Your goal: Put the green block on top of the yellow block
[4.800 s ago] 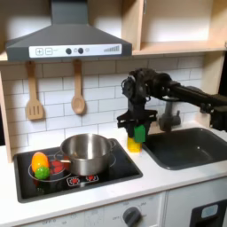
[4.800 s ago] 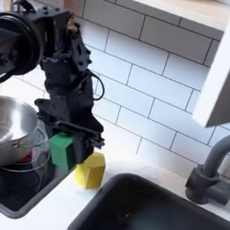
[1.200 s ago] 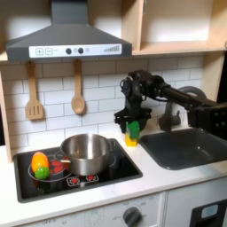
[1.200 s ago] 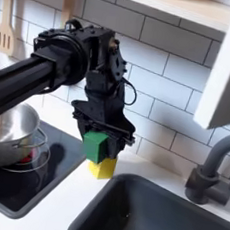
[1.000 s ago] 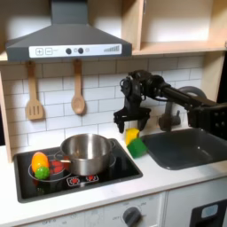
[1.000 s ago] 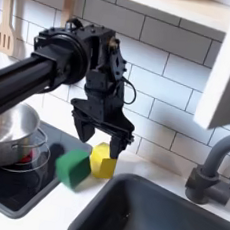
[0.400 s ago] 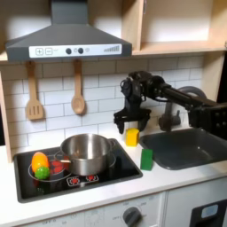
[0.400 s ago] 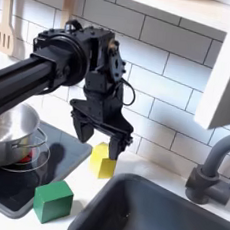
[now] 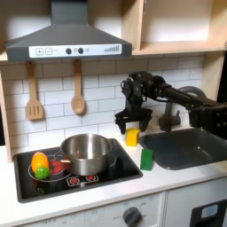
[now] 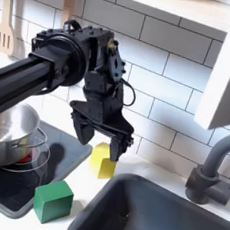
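The green block (image 10: 53, 201) lies off the yellow block (image 10: 103, 161), on the counter by the stovetop's (image 10: 8, 191) front corner; both sit flat.

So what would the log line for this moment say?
gripper: open, above yellow block | green block: on counter by stove, not stacked | task: not done

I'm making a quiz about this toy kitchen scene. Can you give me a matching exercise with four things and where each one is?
Things:
1. green block
2. yellow block
3. pot
4. gripper

Places or states:
a. on the stove, left of the blocks in the first exterior view
b. open, just above the yellow block
c. at the stove's front corner, near the sink
d. on the counter behind the sink's corner, under the gripper

Pairs: 1-c, 2-d, 3-a, 4-b
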